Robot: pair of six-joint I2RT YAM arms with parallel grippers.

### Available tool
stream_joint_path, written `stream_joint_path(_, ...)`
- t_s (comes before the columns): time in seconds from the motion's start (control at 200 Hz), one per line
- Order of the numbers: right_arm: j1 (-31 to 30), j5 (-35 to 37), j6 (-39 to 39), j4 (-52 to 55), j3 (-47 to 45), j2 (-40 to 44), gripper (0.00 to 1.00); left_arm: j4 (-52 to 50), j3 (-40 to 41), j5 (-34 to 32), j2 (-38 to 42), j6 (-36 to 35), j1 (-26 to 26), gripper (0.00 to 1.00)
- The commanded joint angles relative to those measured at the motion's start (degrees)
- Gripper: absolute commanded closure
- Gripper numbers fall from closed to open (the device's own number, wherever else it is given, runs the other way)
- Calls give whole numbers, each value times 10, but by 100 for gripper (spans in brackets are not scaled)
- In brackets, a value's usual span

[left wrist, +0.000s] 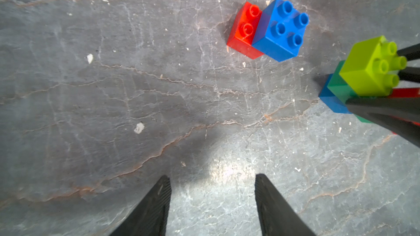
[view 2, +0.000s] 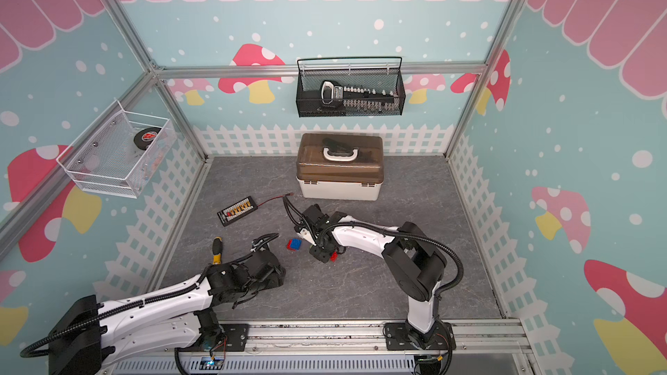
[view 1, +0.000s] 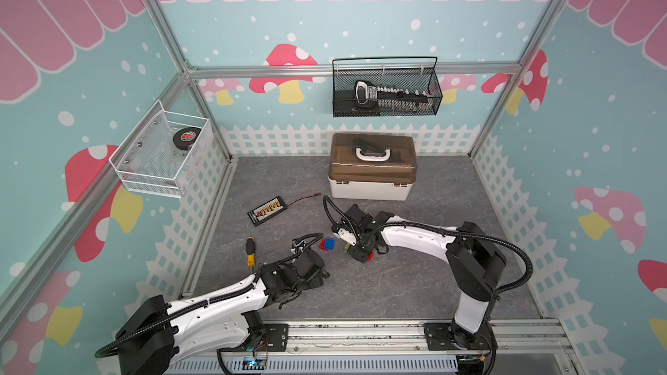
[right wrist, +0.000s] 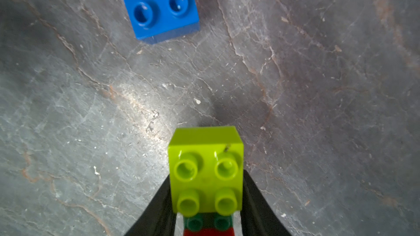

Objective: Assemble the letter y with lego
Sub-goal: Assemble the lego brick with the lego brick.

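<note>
In a top view: red-blue pair loose mid-worktop, partial y just beside it, at right pincer.
Left wrist: left pincer spread, empty.
Right wrist: fingers flank lime brick; cannot tell if they pinch it.
Roughly half-built; pair not yet joined.

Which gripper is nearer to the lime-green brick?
Right. The right gripper has a finger on each side of the lime-green brick. The left gripper is open and apart from it, with bare grey surface between.
</note>
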State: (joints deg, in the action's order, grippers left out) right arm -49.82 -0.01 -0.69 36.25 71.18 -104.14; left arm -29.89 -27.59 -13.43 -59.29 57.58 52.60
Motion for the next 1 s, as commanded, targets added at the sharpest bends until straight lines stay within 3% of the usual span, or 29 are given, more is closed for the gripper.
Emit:
stream_joint_path(0.0,-1,-3,2,18,18,22,54,5,-21,1,-4,-6,-5,39)
stream_joint_path(0.455,0,-19,27,4,-21,15,50,9,-15,3,-2,-5,-6,39)
stream_joint_path(0.996,3,-29,36,-15,-32,-12,53,8,-11,4,0,0,-6,39)
